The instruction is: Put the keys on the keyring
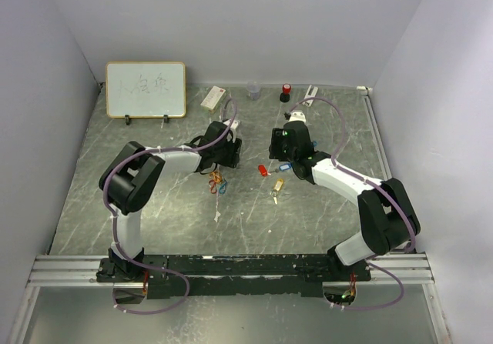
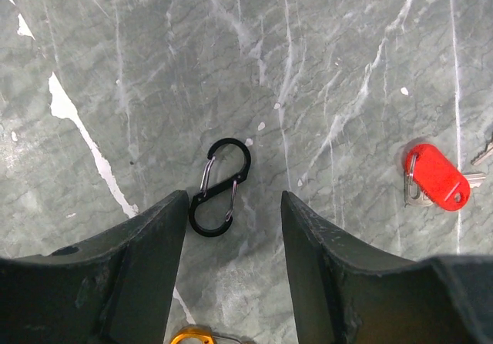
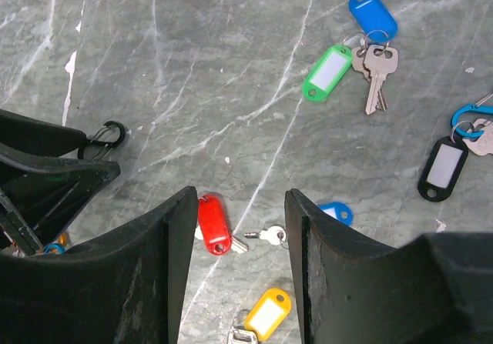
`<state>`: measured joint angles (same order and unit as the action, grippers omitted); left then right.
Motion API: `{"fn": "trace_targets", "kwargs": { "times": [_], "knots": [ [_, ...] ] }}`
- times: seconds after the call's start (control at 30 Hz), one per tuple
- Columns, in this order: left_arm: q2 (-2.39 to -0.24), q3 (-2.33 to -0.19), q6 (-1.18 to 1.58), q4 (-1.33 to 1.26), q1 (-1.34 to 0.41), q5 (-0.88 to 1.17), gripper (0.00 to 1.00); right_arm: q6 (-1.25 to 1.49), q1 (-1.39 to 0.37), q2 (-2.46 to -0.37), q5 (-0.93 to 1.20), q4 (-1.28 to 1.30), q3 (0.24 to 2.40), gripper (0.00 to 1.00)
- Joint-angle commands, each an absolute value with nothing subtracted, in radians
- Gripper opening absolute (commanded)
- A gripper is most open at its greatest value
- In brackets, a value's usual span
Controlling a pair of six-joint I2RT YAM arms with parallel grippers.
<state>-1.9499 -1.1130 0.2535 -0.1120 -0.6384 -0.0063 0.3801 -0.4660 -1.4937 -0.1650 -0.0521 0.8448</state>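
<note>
Keys (image 3: 213, 225) partly behind right fingers (image 3: 347, 282), orange clip (image 2: 192, 336) cropped

Grey marbled bench (image 1: 177, 228) bearing: black carabiner (image 2: 222, 187), red-tagged key (image 2: 437, 176), yellow-tagged key (image 3: 266, 314), green-tagged key (image 3: 327, 71), blue-tagged key (image 3: 373, 13); whiteboard (image 1: 145, 89) propped at far left.
</note>
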Motion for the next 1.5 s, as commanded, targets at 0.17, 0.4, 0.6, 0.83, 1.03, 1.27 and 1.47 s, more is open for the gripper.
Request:
{"fn": "trace_targets", "kwargs": {
  "times": [0.17, 0.4, 0.6, 0.83, 1.03, 1.27, 1.47],
  "knots": [
    [-2.011, -1.135, 0.24, -0.074, -0.654, -0.038, 0.58, 0.373, -0.459, -1.479, -0.167, -0.069, 0.84, 0.49],
    [-2.021, -1.134, 0.235, -0.071, -0.663, -0.057, 0.45, 0.374, -0.456, -1.476, -0.17, -0.069, 0.834, 0.49],
    [-2.03, -1.139, 0.229, -0.061, -0.668, -0.078, 0.38, 0.374, -0.456, -1.476, -0.167, -0.069, 0.835, 0.49],
    [-2.038, -1.146, 0.229, -0.056, -0.672, -0.088, 0.1, 0.373, -0.454, -1.48, -0.165, -0.069, 0.835, 0.48],
    [-2.03, -1.143, 0.23, -0.056, -0.673, -0.094, 0.07, 0.373, -0.454, -1.49, -0.158, -0.072, 0.837, 0.48],
    [-2.006, -1.147, 0.248, -0.039, -0.673, -0.131, 0.07, 0.341, -0.455, -1.542, -0.102, -0.048, 0.867, 0.48],
    [-1.924, -1.136, 0.278, -0.022, -0.673, -0.182, 0.07, 0.331, -0.459, -1.602, -0.045, -0.034, 0.895, 0.47]
  ]
}}
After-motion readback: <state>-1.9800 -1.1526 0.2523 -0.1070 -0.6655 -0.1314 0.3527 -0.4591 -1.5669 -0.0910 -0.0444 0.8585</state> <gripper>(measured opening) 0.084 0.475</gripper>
